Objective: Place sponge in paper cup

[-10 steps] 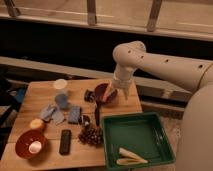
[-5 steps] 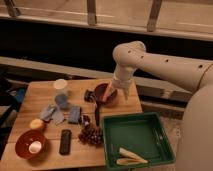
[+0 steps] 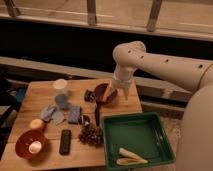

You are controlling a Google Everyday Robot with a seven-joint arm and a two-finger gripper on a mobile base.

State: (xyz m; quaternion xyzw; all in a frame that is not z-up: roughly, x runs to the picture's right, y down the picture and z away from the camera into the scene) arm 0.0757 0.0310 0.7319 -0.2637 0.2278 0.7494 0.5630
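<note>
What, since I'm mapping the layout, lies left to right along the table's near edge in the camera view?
Orange bowl, black remote, grapes, green tray. The end effector hangs farther back, beside the red bowl.

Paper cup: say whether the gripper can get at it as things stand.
Probably yes. The paper cup stands open-topped at the far side of the table. The gripper hangs beside the red bowl, further right in the view, with nothing tall between them.

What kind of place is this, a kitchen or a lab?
Likely a test area, not a home kitchen: a wooden table crowded with mixed items, such as a paper cup and a green tray, beside a dark wall under railings. The gripper hangs beside the red bowl.
</note>
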